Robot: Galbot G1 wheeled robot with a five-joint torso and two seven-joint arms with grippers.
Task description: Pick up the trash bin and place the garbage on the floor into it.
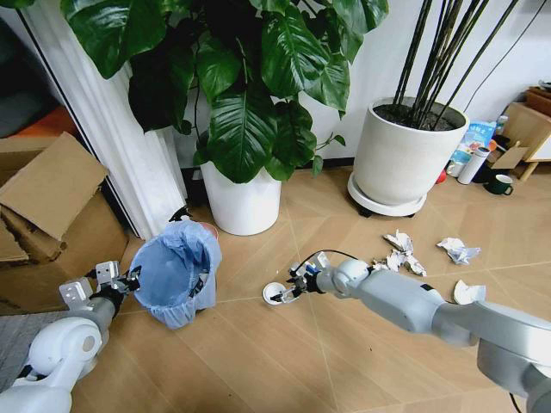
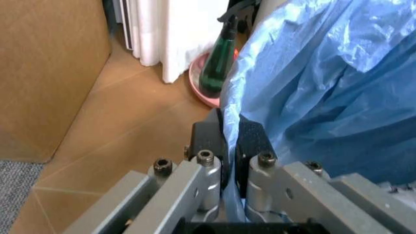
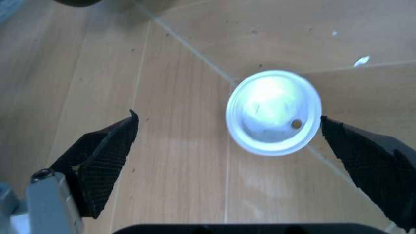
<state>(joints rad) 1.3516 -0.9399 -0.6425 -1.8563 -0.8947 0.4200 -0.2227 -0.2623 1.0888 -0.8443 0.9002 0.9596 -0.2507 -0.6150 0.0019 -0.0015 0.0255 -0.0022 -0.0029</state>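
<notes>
Right gripper stretched low over floor, fingers spread wide either side of round white lid, not touching. Left gripper pinched on crinkly blue liner at trash bin rim. Crumpled paper wads lie farther right.

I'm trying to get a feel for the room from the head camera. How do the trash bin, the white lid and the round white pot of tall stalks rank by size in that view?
Largest to smallest, as they look:
1. pot
2. trash bin, held at its rim by the left gripper
3. lid, by the open right gripper

The pot stands farther back yet looks biggest.
</notes>
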